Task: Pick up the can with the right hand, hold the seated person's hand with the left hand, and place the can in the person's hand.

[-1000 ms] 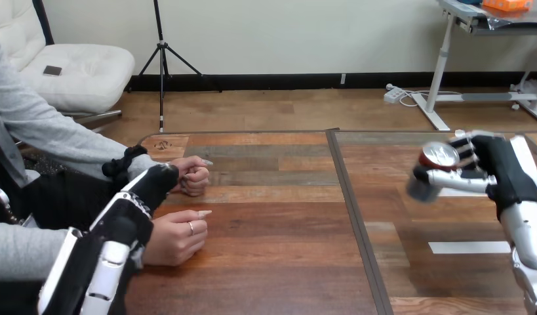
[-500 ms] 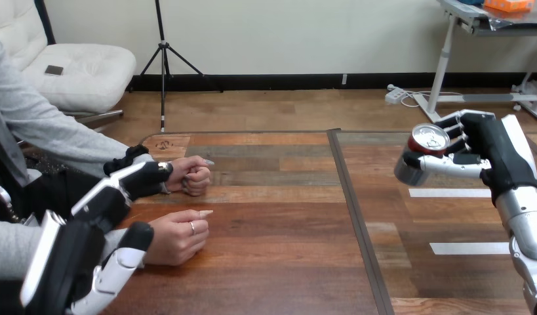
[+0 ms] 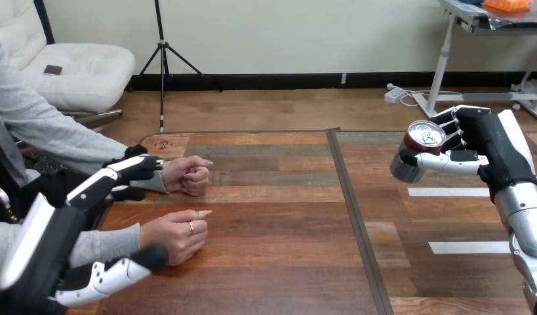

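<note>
Half the bench (image 3: 285,223) separates the can (image 3: 424,136) gripped in right fingers (image 3: 457,126) from the person's nearer fist (image 3: 177,233) beside splayed left fingers (image 3: 131,165).

Left hand (image 3: 63,228) seemingly partly hides person's wrist (image 3: 154,184).

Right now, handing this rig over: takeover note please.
Right hand: shut on the can, raised above the table at the right.
Left hand: open, fingers and thumb either side of the person's nearer hand, not curled round it.
Done: can picked up.
Left: hold the person's hand, bring the can across, place it in that hand, now a loose fist.
</note>
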